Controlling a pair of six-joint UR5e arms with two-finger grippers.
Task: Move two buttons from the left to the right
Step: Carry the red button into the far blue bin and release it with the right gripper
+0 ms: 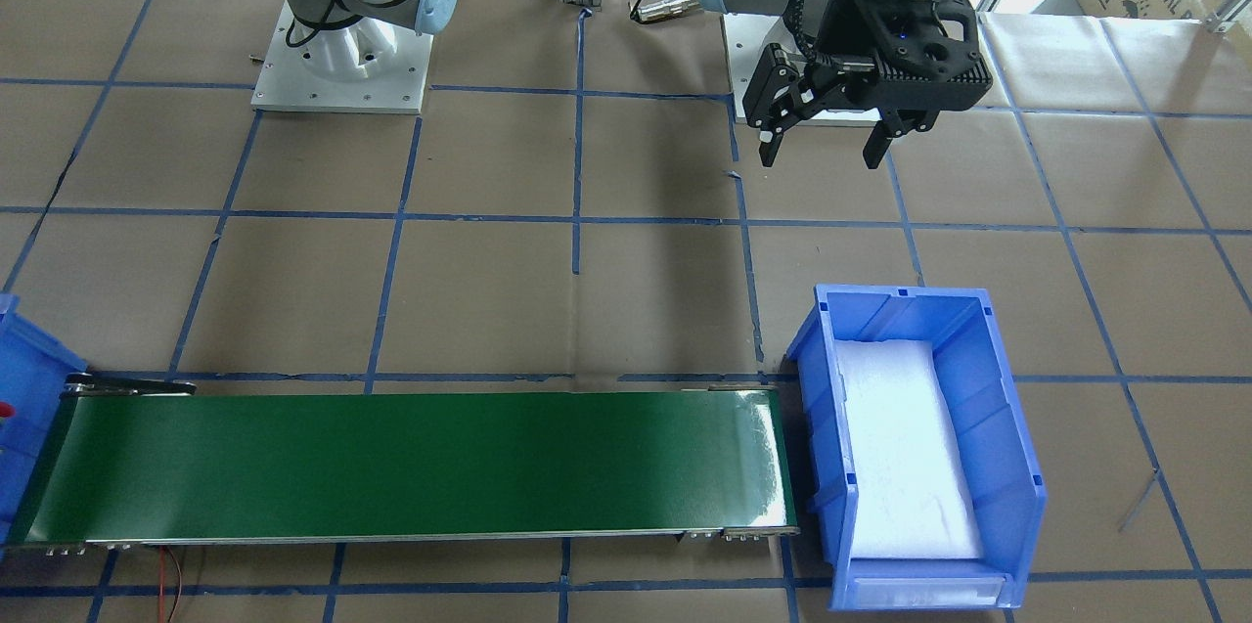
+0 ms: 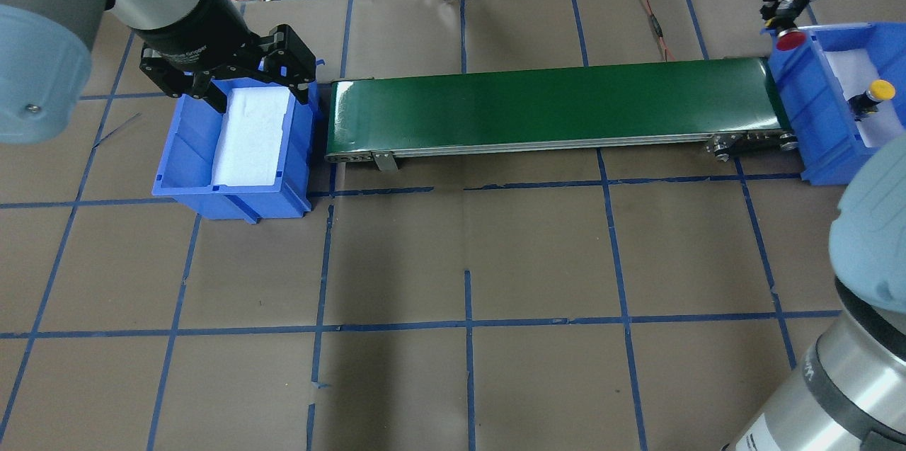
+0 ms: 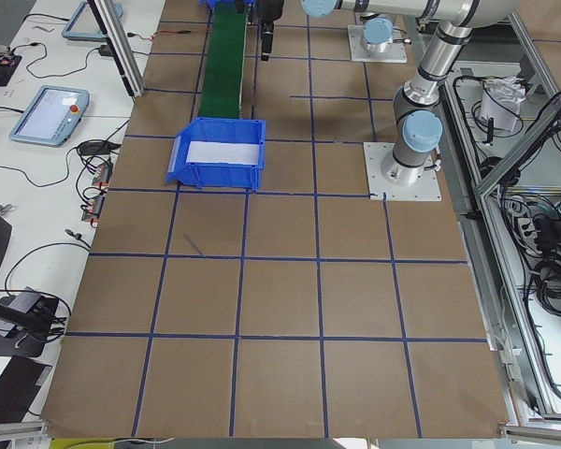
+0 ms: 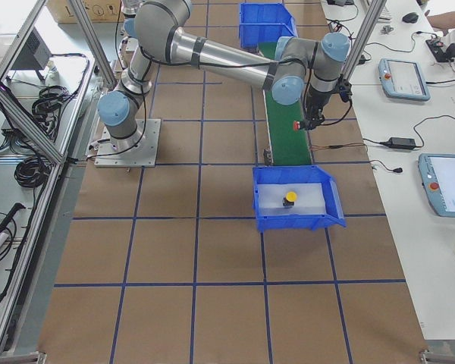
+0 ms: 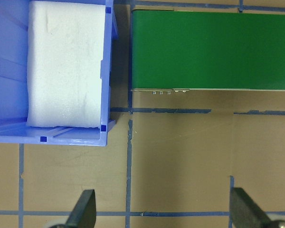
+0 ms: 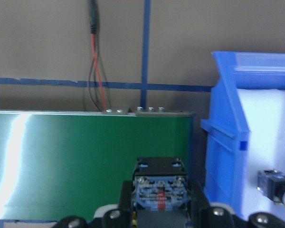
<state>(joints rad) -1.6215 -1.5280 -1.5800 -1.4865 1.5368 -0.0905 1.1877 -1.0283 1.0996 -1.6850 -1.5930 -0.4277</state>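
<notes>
My right gripper [image 2: 781,18] is shut on the red-capped button [image 2: 790,40] and holds it above the green conveyor belt's [image 2: 552,107] right end, beside the right blue bin [image 2: 814,125]. The right wrist view shows the button's black-grey body [image 6: 159,189] between the fingers. The yellow-capped button [image 2: 874,93] lies on white foam inside that bin; it also shows in the exterior right view [image 4: 290,198]. My left gripper [image 2: 258,90] is open and empty, hovering over the bare table near the left blue bin [image 2: 177,153]; it also shows in the front view [image 1: 822,154].
The left bin [image 1: 1017,467] holds only white foam. The belt [image 1: 411,462] runs between the two bins. A red and black wire [image 2: 655,15] lies behind the belt. Blue tape lines grid the brown table. Both arm bases [image 1: 342,66] stand at the robot's side.
</notes>
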